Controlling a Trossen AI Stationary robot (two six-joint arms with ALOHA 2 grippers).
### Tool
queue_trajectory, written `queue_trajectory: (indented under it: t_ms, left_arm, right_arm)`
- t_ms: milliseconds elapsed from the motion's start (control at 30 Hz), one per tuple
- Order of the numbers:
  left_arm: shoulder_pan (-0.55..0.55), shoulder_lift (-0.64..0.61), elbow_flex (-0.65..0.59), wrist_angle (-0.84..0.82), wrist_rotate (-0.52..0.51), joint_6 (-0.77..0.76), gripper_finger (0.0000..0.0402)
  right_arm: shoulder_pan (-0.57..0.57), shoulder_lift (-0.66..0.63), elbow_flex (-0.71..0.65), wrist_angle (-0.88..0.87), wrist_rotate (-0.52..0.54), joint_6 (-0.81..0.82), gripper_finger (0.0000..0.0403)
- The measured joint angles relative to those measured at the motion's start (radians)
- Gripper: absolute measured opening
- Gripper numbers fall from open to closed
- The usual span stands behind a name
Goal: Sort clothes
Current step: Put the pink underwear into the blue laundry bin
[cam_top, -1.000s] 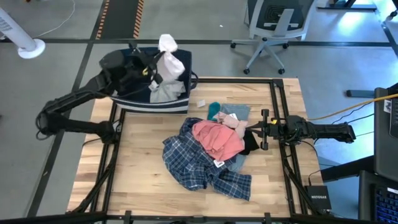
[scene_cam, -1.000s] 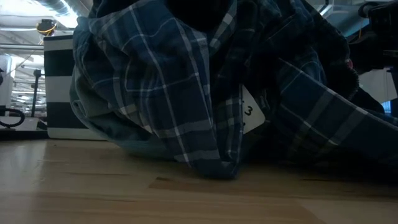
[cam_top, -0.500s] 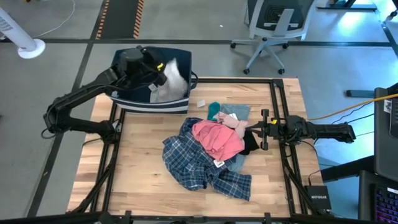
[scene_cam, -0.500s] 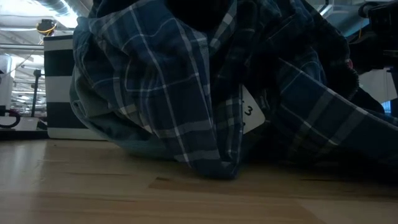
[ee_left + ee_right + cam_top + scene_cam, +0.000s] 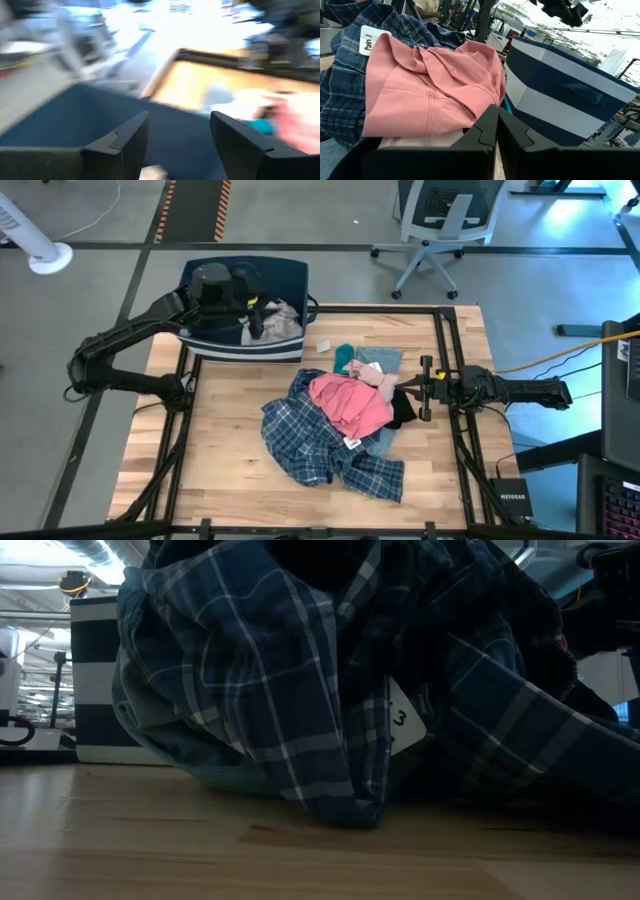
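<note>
Surface: pale wood table (image 5: 230, 490) with a black frame round it, set on a grey floor. Office chair (image 5: 437, 225) beyond the table at 1 o'clock; white fan base (image 5: 48, 256) on the floor at 10 o'clock; dark equipment past the edge at 3 o'clock.

Clothes heaped at table centre, reaching toward 5 o'clock. Plaid shirt (image 5: 325, 450) lowest and widest, white tag showing; pink piece (image 5: 350, 402) on top of it; teal piece (image 5: 344, 358) and grey-blue garment (image 5: 380, 360) at the heap's 12 o'clock side; black item (image 5: 403, 412) at its 3 o'clock side, just beside the right gripper. Small white scrap (image 5: 323, 345) lying alone on the wood between bin and heap.

Bin (image 5: 290, 272), dark blue, striped white on its outer wall, at the 11 o'clock corner, partly over the table edge. White shirt (image 5: 282, 320) inside it.

Left gripper (image 5: 250, 315) inside the bin, beside the white shirt; fingers (image 5: 125, 142) spread wide, nothing between them in the wrist view. Right gripper (image 5: 424, 388) low at the 3 o'clock edge, pointing at the heap; fingers (image 5: 487, 132) closed together, holding nothing.

Open wood along the 9 o'clock side and from 6 to 8 o'clock. Low view largely filled by plaid shirt, bin behind it.
</note>
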Motion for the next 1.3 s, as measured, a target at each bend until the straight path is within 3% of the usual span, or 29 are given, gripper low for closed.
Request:
queue_trajectory:
  t_ms: [200,567,700,1300]
  left_arm:
    - [-0.169,0.023,-0.004,0.034,0.05,-0.017,0.0218]
    - [-0.402,0.174,-0.005,0.101,-0.087,-0.022,0.0214]
    - [-0.442,0.246,-0.005,0.147,-0.147,-0.022,0.0214]
    - [-0.507,0.482,-0.005,0.213,-0.156,-0.074,0.0214]
  right_arm:
    - [0.0,0.0,0.0,0.0,0.0,0.0,0.0017]
    - [0.0,0.0,0.0,0.0,0.0,0.0,0.0017]
    - [0.0,0.0,0.0,0.0,0.0,0.0,0.0017]
    - [0.0,0.0,0.0,0.0,0.0,0.0,0.0017]
